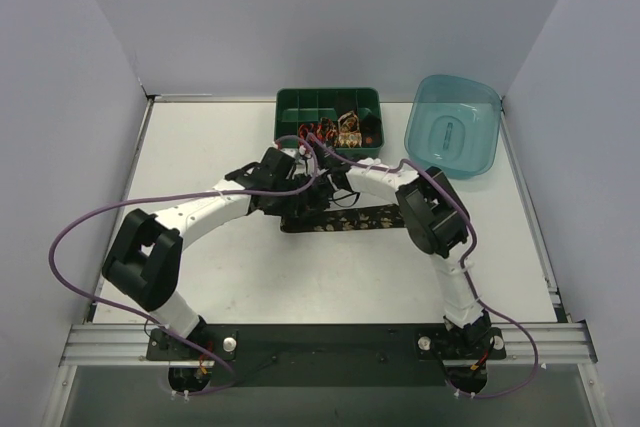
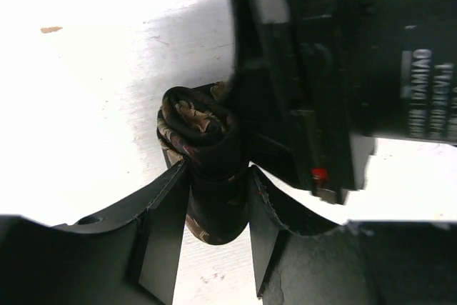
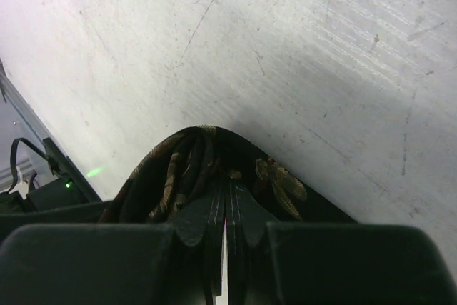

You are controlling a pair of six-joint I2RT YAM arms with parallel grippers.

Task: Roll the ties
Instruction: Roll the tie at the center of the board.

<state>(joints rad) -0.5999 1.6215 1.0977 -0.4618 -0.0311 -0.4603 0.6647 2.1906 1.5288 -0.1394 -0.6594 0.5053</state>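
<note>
Free to pass over bare counter point(image 1: 260, 282) at the near left and near right. Blocked along the far edge by the dark green compartment tray point(image 1: 283, 112) and the teal tub point(image 1: 450, 132), with only a narrow gap between. Crowded in the middle by left hand point(image 2: 218, 173) and right hand point(image 3: 225, 208), close together at the rolled tie point(image 2: 196, 123), no room between. Hindered on the left by a purple cable point(image 1: 75, 222) looping outward.
</note>
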